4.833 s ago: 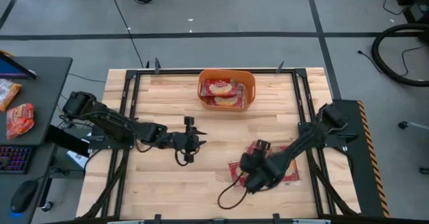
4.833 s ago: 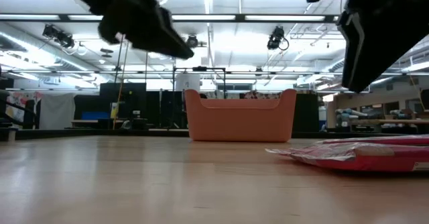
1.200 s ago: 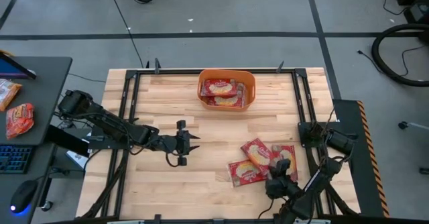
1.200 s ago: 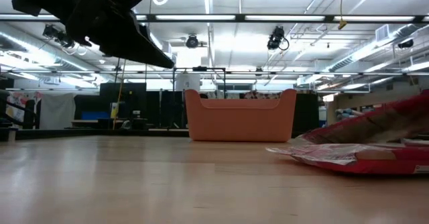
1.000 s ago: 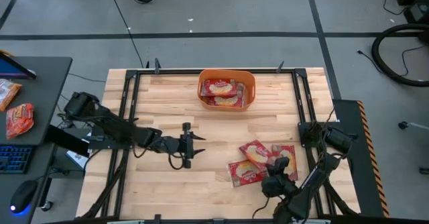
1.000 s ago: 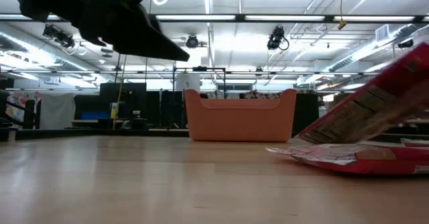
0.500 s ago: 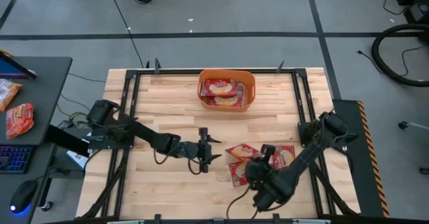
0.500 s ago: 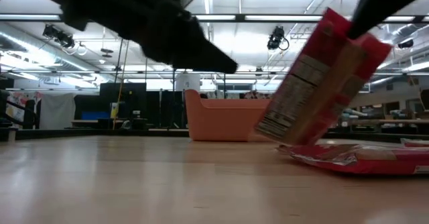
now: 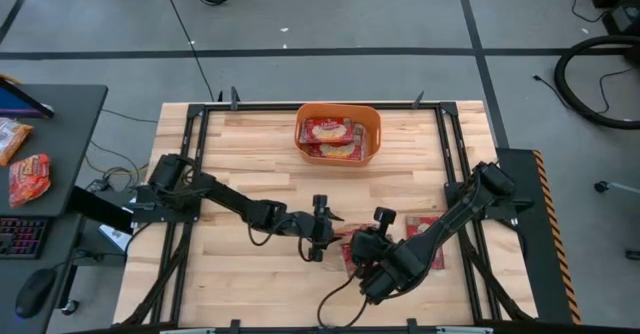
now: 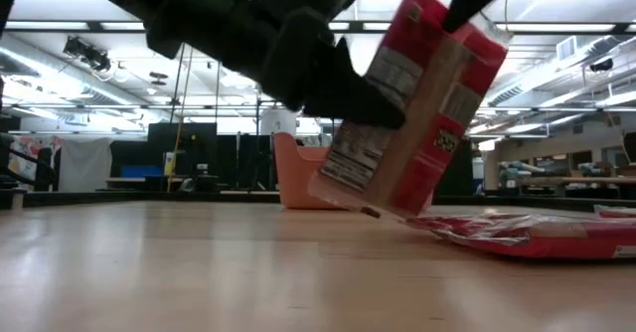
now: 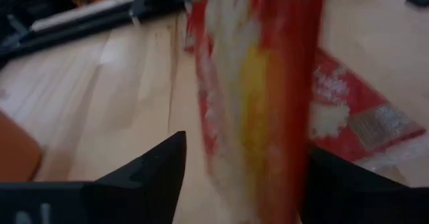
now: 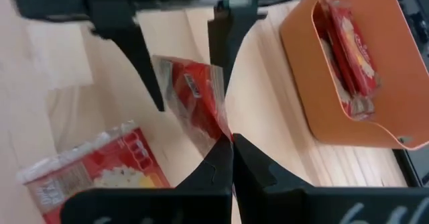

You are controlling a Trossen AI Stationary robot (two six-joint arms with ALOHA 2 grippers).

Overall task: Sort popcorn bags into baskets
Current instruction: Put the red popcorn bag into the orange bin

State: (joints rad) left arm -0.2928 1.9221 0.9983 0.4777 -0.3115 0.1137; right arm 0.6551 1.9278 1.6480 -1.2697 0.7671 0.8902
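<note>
Low view: right hand [image 10: 467,9] apparently pinches tilted red popcorn bag [image 10: 412,103], label-side showing.

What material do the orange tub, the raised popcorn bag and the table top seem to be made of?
The orange tub looks like moulded plastic: smooth, solid, evenly coloured walls with rounded corners. The raised popcorn bag, pinched in the right gripper, seems thin printed film or coated paper: it creases and shines slightly. The table top looks like pale wood in jointed strips, with visible grain.
</note>
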